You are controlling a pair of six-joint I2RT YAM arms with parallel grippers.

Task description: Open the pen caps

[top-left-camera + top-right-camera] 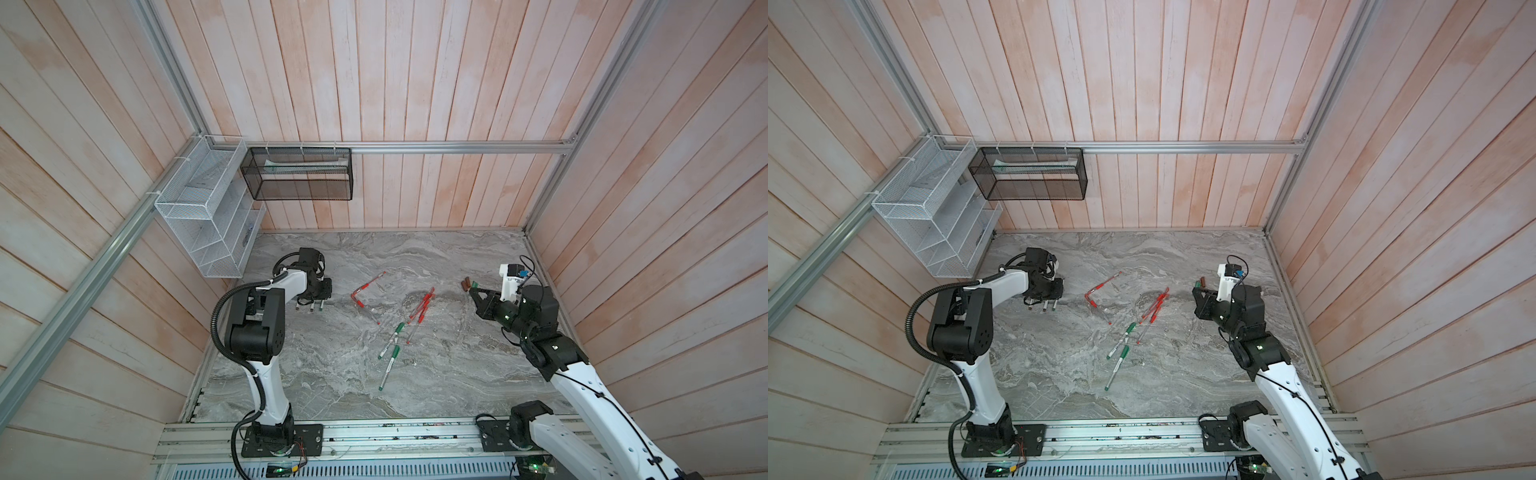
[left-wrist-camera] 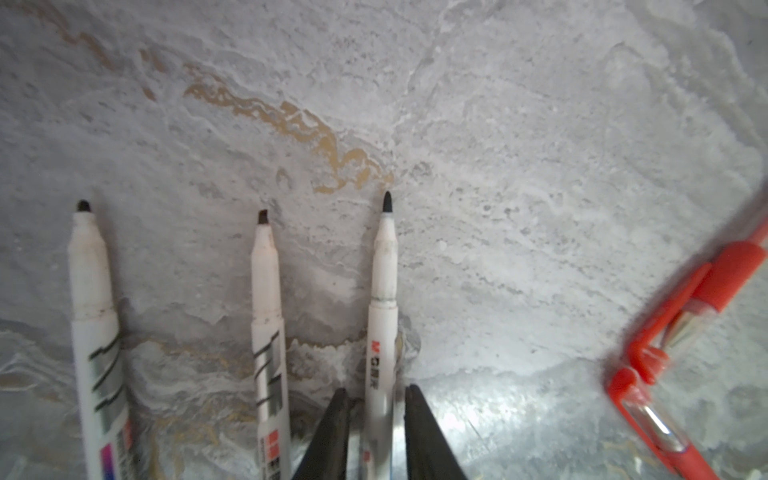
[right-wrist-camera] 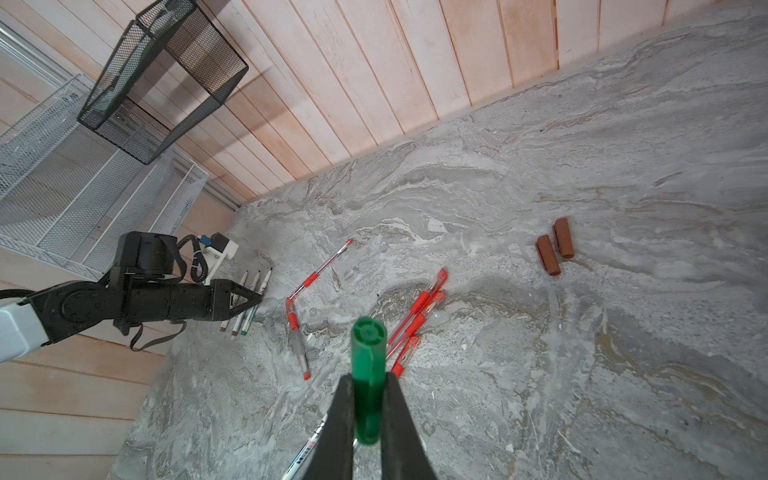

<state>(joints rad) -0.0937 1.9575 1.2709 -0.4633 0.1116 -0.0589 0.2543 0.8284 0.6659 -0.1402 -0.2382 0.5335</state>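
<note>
In both top views a heap of red pens [image 1: 424,305] [image 1: 1156,305] lies mid-way across the marble table [image 1: 457,374]. Well to the left of the heap, the left gripper [image 1: 319,293] hangs low over three white marker barrels [image 1: 311,306], whose ends poke out beneath it. Its fingers are hidden here. To the right of the heap the right gripper [image 1: 474,291] is raised, with a speck of green at its tip and two brown caps [image 1: 466,284] just beyond it. Two green-capped markers [image 1: 395,345] lie just in front of the heap. A bent pair of red pens [image 1: 361,291] lies between the heap and the left gripper.

The left wrist view shows what the top views hide. The three barrels lie side by side with their caps off and dark nibs bare. The fingers [image 2: 332,432] stand narrowly apart on either side of an outer barrel [image 2: 384,270], with a sliver of gap on each side, so they are not pinching it. The bent red pair [image 2: 681,316] shows at the edge.

The right wrist view shows the right gripper's fingers [image 3: 399,415] clamped on a green cap [image 3: 368,361], held off the table to the right of the heap [image 3: 424,307]. The brown caps [image 3: 548,254] lie loose on the marble close together, well apart from the heap. On the heap's other side, the left gripper [image 3: 257,296] sits across the three barrels.
</note>
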